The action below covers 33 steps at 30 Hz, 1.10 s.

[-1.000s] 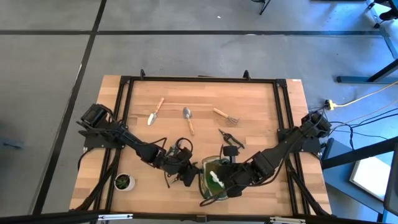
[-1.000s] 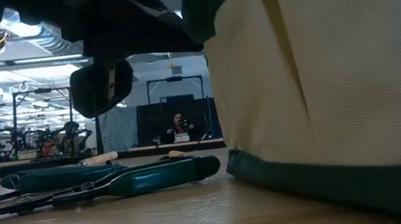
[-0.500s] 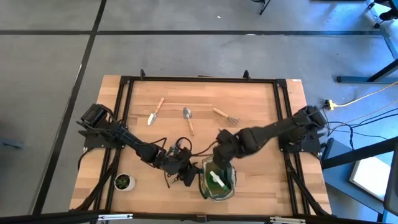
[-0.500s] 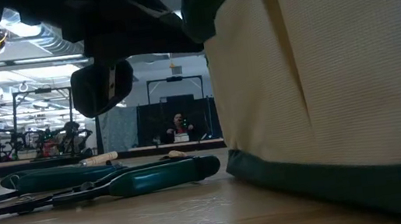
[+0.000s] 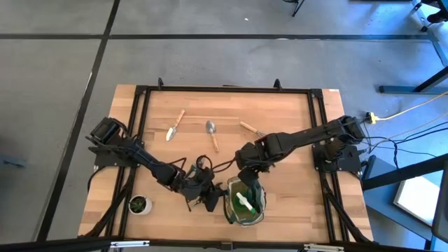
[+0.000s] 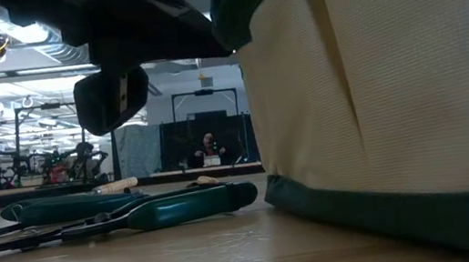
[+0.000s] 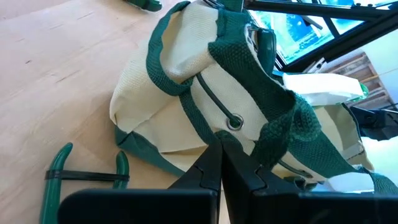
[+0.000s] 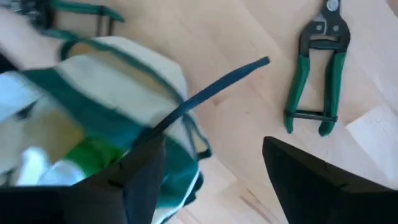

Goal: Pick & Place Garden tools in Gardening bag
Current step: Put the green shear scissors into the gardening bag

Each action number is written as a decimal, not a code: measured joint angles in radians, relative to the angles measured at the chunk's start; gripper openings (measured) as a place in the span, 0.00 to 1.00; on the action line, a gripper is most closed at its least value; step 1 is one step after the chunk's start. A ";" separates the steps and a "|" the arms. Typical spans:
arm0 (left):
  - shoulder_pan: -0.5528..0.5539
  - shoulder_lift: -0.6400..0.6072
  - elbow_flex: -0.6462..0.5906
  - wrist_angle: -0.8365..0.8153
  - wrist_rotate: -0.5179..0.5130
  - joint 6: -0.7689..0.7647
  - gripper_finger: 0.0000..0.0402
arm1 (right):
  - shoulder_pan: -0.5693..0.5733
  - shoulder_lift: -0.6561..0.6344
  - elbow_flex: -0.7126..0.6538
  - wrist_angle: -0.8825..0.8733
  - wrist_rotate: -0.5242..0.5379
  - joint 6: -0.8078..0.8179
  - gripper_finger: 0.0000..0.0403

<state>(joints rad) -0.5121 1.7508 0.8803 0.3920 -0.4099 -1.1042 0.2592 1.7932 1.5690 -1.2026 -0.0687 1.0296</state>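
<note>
your right gripper (image 8: 208,180) has its fingers spread apart and holds nothing; it hangs just above the rim of the gardening bag (image 5: 245,201), near the table's front edge. the green spray bottle (image 5: 245,201) sits inside the bag. your left gripper (image 7: 221,168) is clamped on the bag's edge at its left side. pruning shears (image 8: 317,81) lie on the wood just beyond the bag. two trowels (image 5: 175,125) (image 5: 211,133) rest farther back, and what looks like the fork (image 5: 248,127) beside them.
</note>
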 joint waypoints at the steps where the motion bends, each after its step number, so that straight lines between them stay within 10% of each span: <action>1: -0.001 0.000 0.000 0.000 -0.001 0.000 0.00 | -0.005 0.000 -0.018 0.022 -0.009 0.006 0.66; 33: -0.003 0.000 0.000 0.000 -0.006 -0.001 0.01 | -0.136 0.002 -0.137 0.258 -0.024 0.063 0.60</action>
<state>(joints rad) -0.5152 1.7504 0.8803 0.3918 -0.4156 -1.1048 0.1228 1.7950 1.4319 -0.9446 -0.0924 1.0927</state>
